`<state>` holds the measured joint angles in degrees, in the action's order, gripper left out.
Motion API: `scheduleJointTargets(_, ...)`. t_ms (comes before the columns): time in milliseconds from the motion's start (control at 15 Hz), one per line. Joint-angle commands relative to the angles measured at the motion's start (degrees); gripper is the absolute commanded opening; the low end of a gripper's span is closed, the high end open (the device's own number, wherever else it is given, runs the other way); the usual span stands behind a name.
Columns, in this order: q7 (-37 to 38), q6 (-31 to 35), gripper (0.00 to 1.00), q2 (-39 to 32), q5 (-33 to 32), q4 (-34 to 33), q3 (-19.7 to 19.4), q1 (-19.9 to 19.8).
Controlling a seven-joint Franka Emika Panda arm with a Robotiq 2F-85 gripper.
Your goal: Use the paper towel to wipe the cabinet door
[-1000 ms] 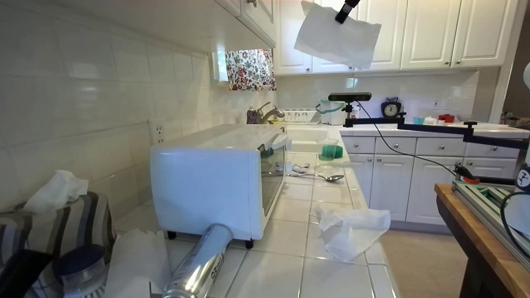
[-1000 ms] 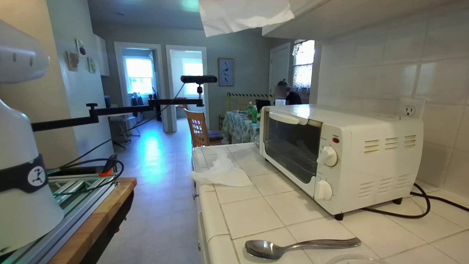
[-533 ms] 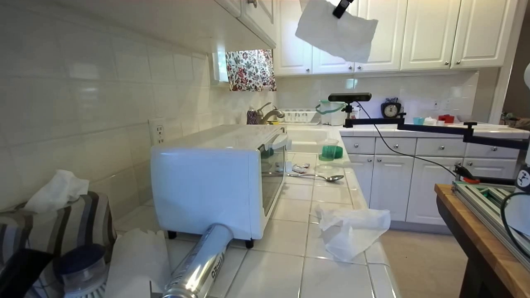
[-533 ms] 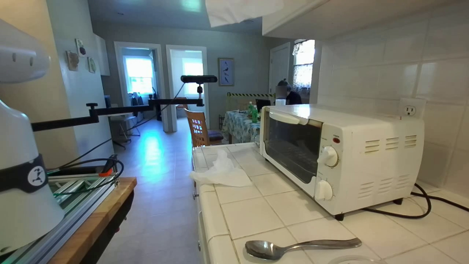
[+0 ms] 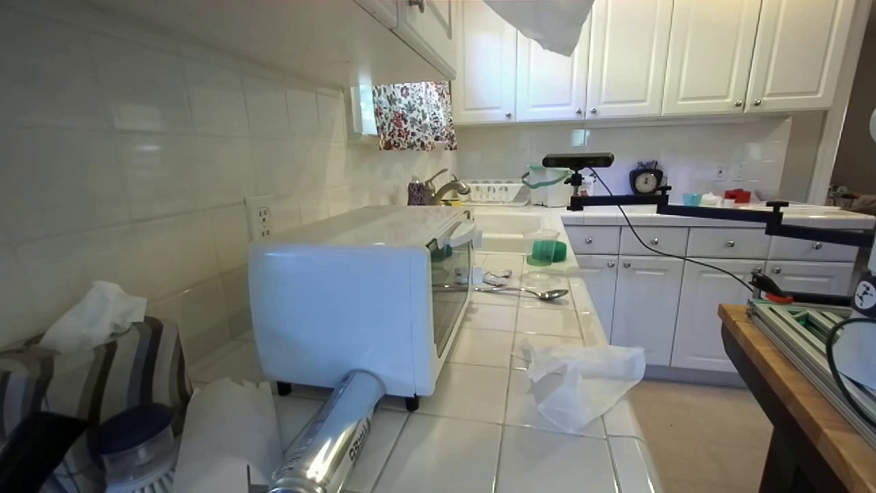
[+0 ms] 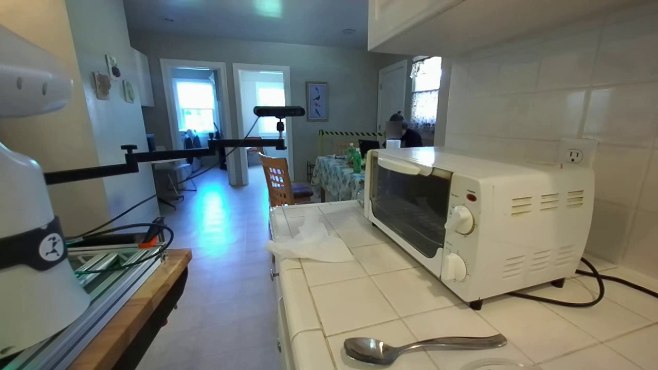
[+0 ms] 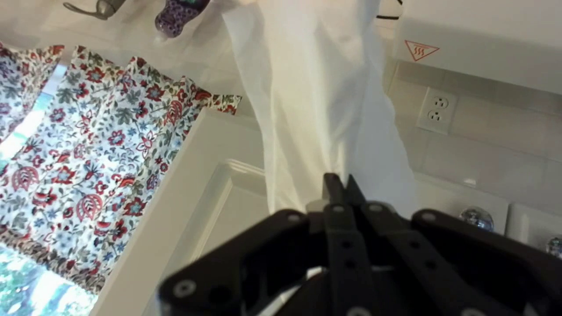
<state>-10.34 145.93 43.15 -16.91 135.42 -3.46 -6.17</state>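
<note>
Paper towel [image 7: 311, 101] pinched in jaws, cropped above, cabinet door [image 7: 206, 197] partly hidden

White-tiled surface [image 6: 354, 303] w/ a rounded front edge. On it stands a toaster oven [image 6: 483, 226] on short black feet [image 6: 476, 304], its cord [image 6: 570, 304] looping on the tiles at the rear. Crumpled white sheet [image 5: 582, 383] lies at the front edge, apart from the oven. Spoon [image 6: 421, 345] has its bowl twd that edge, nr a clear round piece [image 5: 543, 279] & clear cup [image 5: 542, 250]. Opp. end: shiny cylinder [image 5: 335, 431] just beside the oven (touching or not, can't tell) & striped tissue box [image 5: 123, 370], base hidden.
</note>
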Motion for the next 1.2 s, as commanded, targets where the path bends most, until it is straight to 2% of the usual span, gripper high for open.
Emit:
scheduleJointTargets(0, -5.12, 4.93, 0.0, -4.04, -0.01, -2.27, -3.13, 1.91)
scheduleJointTargets(533, -13.34, 13.38, 0.0, -11.49, 2.74, -5.91, -9.13, 6.94)
scheduleJointTargets(867, -17.83, 14.59, 0.0, -14.27, 4.48, -8.13, -11.71, 10.94)
scheduleJointTargets(1133, -20.17, 13.86, 0.0, -16.44, 4.57, -10.53, -12.06, 11.38)
